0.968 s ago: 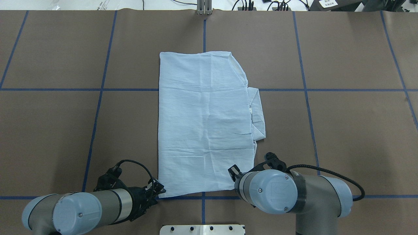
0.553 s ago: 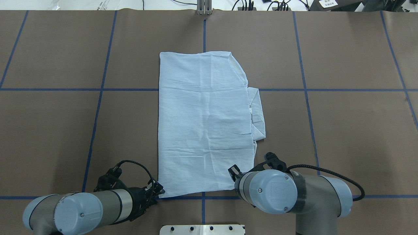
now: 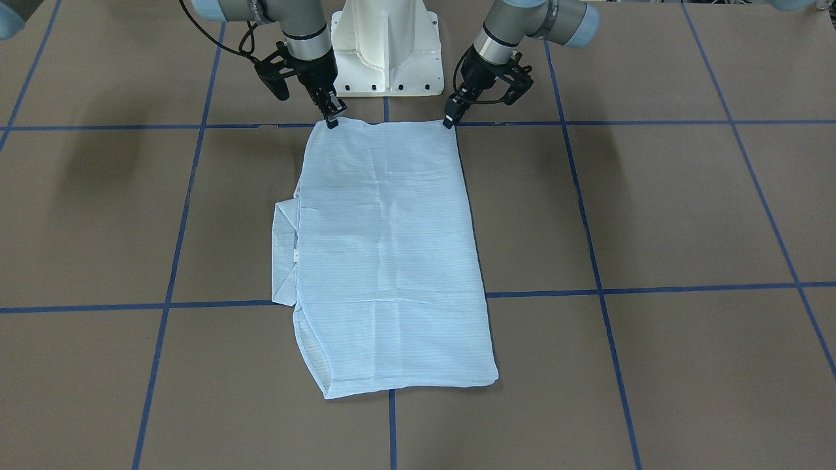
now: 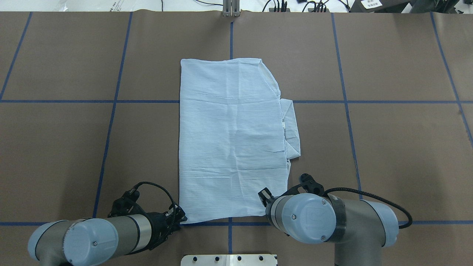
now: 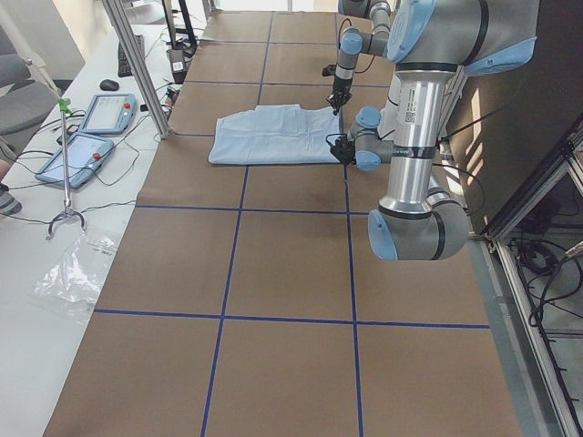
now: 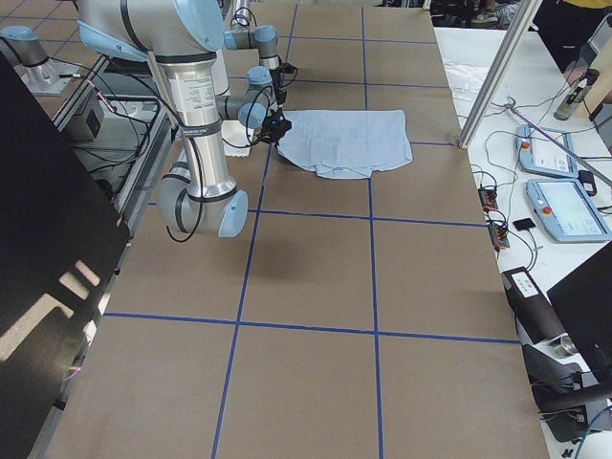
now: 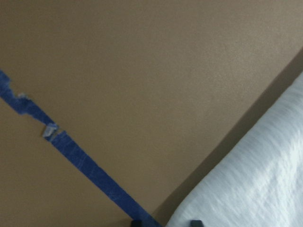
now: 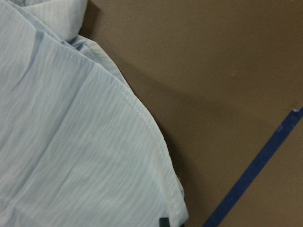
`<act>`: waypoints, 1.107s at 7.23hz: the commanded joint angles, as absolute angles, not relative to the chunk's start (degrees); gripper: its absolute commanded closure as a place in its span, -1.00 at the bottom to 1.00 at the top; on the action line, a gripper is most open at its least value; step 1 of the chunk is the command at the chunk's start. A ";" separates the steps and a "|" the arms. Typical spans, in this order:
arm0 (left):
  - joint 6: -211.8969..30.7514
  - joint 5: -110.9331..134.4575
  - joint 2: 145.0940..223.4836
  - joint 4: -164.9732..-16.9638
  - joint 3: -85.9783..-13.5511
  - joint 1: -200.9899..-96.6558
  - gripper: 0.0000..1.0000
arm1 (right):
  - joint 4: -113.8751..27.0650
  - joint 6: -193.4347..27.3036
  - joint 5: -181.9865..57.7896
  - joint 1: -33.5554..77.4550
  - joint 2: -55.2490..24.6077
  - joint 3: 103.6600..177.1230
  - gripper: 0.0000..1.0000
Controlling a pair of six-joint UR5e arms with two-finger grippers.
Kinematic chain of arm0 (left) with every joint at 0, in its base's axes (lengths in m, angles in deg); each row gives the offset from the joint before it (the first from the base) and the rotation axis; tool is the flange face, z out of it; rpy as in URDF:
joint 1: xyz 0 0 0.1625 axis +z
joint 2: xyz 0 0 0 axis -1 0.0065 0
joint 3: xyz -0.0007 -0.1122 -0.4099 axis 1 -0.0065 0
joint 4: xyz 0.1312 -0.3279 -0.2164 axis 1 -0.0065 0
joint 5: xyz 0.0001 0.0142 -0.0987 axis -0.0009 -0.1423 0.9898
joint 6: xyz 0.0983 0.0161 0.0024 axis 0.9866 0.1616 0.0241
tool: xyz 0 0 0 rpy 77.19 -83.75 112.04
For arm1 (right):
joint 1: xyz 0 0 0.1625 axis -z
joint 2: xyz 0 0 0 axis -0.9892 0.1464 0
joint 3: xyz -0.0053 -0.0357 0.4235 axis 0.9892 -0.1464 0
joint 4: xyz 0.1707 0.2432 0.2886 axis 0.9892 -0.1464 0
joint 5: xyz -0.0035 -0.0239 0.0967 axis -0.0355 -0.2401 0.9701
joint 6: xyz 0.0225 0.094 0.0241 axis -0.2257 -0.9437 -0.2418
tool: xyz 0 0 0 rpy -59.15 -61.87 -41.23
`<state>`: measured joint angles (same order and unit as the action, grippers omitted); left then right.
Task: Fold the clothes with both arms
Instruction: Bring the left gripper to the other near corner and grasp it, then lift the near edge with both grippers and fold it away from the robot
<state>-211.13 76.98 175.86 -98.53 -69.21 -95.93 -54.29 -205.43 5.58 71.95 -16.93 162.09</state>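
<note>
The pale-blue shirt (image 4: 232,140) lies folded into a flat rectangle at the table's middle, with its collar part (image 4: 292,129) sticking out on the robot's right. In the front view the shirt (image 3: 385,261) has both grippers at its robot-side corners. My left gripper (image 3: 449,121) is closing on one corner and my right gripper (image 3: 332,122) pinches the other, both low at the table. In the overhead view the left gripper (image 4: 181,218) sits at the near left corner; the right one's tips are hidden under its wrist. The wrist views show shirt edges (image 7: 255,179) (image 8: 71,142).
The white pedestal base (image 3: 385,59) stands just behind the shirt's near edge. Blue tape lines (image 4: 111,101) cross the brown table cover. A metal post (image 4: 231,9) stands at the far edge. Tablets and cables (image 6: 564,206) lie on the side bench.
The left arm has barely moved and its fingers have drawn in at the shirt's near left corner. The right arm and the shirt have barely moved.
</note>
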 commanded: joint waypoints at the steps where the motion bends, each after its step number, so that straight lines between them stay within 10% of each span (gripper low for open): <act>1: -211.37 76.98 176.56 -98.53 -68.84 -95.95 0.99 | -54.29 -205.43 5.58 72.00 -16.93 162.09 1.00; 8: -209.01 78.20 178.83 -93.79 -78.41 -104.27 1.00 | -59.56 -205.17 5.23 66.49 -18.85 168.42 1.00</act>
<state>-210.32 77.55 177.27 -94.95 -77.40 -101.12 -58.95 -205.40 5.27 69.02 -17.82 167.81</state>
